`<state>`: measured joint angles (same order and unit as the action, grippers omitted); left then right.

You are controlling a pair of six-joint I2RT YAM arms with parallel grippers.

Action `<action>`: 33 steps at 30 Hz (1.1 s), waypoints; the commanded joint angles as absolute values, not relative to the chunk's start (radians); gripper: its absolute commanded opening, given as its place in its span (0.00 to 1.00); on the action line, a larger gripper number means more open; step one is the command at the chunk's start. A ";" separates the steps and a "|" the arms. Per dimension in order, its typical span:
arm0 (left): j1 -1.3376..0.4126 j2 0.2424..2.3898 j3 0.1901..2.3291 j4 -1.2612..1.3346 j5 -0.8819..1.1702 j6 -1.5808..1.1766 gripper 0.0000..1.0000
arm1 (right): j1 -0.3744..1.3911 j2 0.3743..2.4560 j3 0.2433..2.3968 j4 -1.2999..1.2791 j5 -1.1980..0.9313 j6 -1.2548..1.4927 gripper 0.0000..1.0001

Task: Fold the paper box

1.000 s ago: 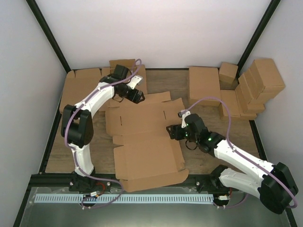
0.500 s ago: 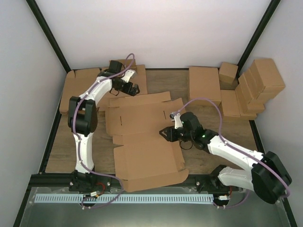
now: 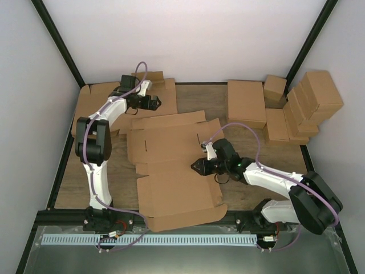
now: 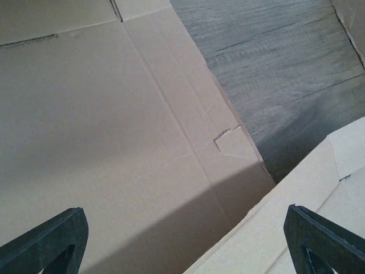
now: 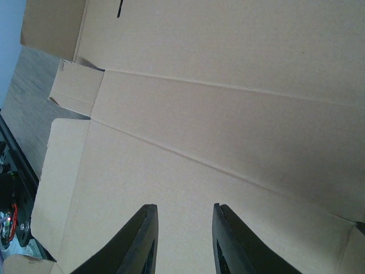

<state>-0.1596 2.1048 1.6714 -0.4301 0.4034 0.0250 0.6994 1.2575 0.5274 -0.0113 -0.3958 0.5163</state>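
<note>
The paper box lies as a flat brown die-cut sheet in the middle of the table, its creases and flaps showing. My right gripper hovers low over the sheet's right half. In the right wrist view its fingers stand a narrow gap apart above a crease of the paper box, with nothing between them. My left gripper is at the back left, beyond the sheet's far flap. Its fingers are spread wide over flat cardboard and hold nothing.
A pile of flat cardboard blanks lies at the back left under the left arm. Finished brown boxes are stacked at the back right, with a flatter box beside them. Bare wooden table shows between the cardboard pieces.
The left gripper has pulled back from the sheet's far flap toward the back left and opened wide. The right gripper has slid left over the sheet and narrowed its jaws.
</note>
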 commanded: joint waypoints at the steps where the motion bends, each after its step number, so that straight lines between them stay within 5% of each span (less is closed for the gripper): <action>1: -0.161 2.126 1.680 -0.408 0.494 0.055 0.94 | 0.709 1.268 0.520 0.013 -0.386 0.504 0.28; 14: -0.178 2.211 1.732 -0.543 0.513 0.181 0.89 | 0.708 1.303 0.497 0.024 -0.377 0.521 0.27; 20: -0.178 2.311 1.853 -0.665 0.592 0.224 0.91 | 0.708 1.338 0.481 0.031 -0.368 0.543 0.01; 33: -0.192 2.365 1.919 -0.842 0.799 0.293 0.76 | 0.709 1.420 0.471 0.050 -0.375 0.560 0.01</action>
